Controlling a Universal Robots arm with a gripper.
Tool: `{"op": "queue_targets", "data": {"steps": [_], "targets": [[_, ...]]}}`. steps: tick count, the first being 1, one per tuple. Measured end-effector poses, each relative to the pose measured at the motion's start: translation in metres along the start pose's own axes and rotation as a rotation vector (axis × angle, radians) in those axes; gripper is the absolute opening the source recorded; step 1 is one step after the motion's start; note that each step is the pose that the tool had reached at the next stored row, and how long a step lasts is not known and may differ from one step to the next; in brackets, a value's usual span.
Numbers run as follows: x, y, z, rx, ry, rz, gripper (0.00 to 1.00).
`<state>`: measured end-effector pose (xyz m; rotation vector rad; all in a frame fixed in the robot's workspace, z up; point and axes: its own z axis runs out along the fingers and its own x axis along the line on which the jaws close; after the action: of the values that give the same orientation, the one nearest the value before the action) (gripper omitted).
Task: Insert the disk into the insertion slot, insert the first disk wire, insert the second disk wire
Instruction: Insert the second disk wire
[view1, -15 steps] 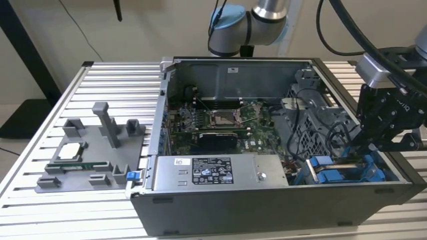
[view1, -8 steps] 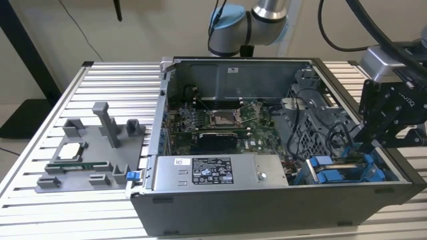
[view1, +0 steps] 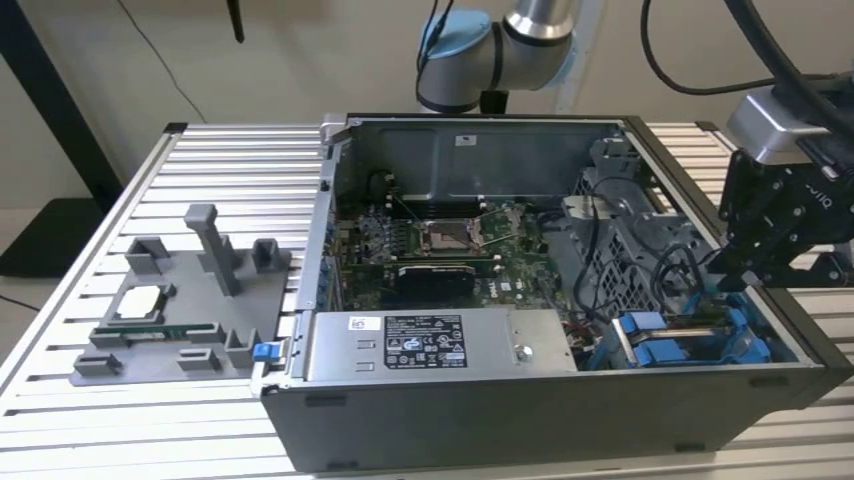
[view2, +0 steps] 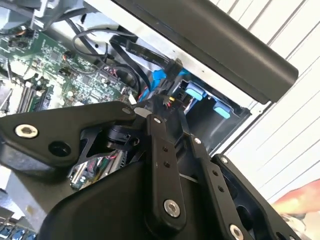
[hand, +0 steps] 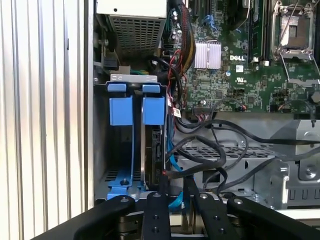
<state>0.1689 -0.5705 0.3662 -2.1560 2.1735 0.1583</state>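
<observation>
The disk (hand: 153, 150) stands on edge inside the insertion slot (hand: 131, 77) of the drive cage, held by its blue carrier (hand: 154, 110). Beside it sits a second blue carrier (hand: 120, 110). In the exterior view the blue carriers (view1: 681, 345) lie at the case's front corner on that view's right. My gripper (view1: 731, 285) hangs right over the disk's end. In the second wrist view its fingers (view2: 159, 125) meet at the gripper's tip (view2: 169, 100), shut on a black disk wire (view2: 176, 67) with its plug at the disk's edge. The same wire (hand: 165, 176) leads in to the gripper (hand: 175, 189).
Loose black cables (hand: 220, 150) loop over the perforated cage beside the disk. The motherboard (view1: 441, 240) and the power supply (view1: 441, 345) fill the open case. A grey fixture with parts (view1: 174, 310) sits on the slatted table at the exterior view's left.
</observation>
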Motion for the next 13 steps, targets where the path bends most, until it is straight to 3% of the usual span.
{"op": "queue_targets", "data": {"steps": [2, 4, 13], "targets": [[-0.0001, -0.0037, -0.0001, -0.0006, -0.0102, -0.004, 1.0], [-0.0001, -0.0088, -0.0002, -0.0009, -0.0152, -0.006, 1.0], [-0.0004, -0.0125, -0.0002, -0.0013, -0.0158, -0.027, 1.0]]}}
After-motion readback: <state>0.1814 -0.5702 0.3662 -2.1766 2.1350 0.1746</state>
